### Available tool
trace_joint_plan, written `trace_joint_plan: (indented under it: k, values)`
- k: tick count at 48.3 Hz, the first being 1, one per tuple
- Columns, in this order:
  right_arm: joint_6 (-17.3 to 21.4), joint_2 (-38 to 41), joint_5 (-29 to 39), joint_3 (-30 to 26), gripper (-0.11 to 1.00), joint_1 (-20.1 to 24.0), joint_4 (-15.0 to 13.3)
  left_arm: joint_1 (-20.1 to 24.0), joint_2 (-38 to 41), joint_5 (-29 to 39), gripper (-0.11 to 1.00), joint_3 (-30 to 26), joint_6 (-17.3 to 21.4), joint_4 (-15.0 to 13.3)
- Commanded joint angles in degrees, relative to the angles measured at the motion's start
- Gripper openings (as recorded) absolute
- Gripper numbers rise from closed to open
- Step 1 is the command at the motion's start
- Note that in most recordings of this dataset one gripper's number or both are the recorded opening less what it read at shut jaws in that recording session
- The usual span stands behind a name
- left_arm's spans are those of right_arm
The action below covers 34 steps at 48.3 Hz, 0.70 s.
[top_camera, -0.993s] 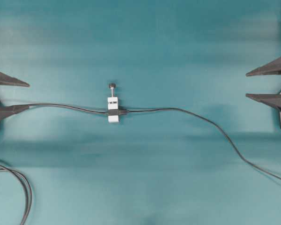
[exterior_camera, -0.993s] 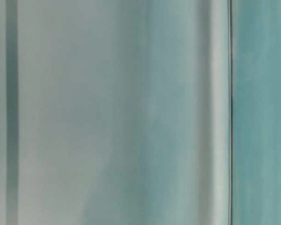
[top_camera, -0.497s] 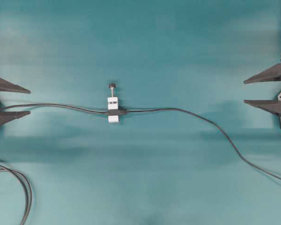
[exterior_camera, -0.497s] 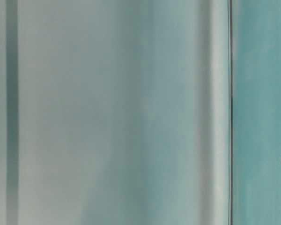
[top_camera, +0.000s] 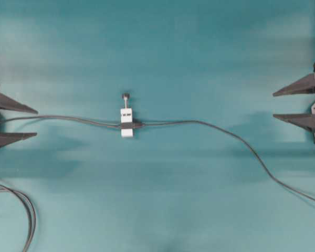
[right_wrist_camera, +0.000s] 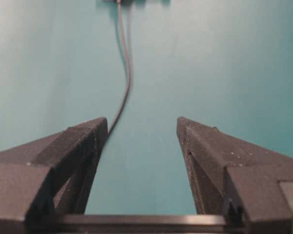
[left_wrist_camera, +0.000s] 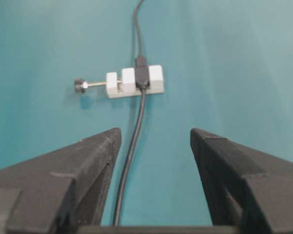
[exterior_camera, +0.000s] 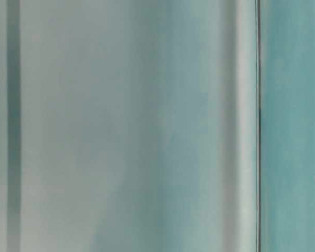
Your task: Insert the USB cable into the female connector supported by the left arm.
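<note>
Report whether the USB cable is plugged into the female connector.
Apparently plugged in: the USB cable runs straight into the female connector on the white clamp block, no gap visible.

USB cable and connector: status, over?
Both hands open, empty: left hand, right hand. USB cable meets female connector mid-table. Nothing in the way.

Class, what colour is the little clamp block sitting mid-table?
White; the clamp block shows best in the left wrist view.

Clamp block (top_camera: 126, 123) mid-table; cables run left and right from it; looped cable (top_camera: 22, 210) at the near-left corner.
</note>
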Motion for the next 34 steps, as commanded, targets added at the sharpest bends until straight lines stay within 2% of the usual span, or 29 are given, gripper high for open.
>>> trace_joint_plan:
  k: [1, 34]
  values:
    - [0.3, 0.4, -1.0, -0.6, 0.66, 0.0, -0.2, -0.6, 1.8, -1.2, 0.66, -0.3, 0.2, 0.0]
    - [0.3, 0.4, -0.9, -0.6, 0.66, 0.0, -0.2, -1.1, 1.9, -1.9, 0.66, 0.1, 0.3, 0.0]
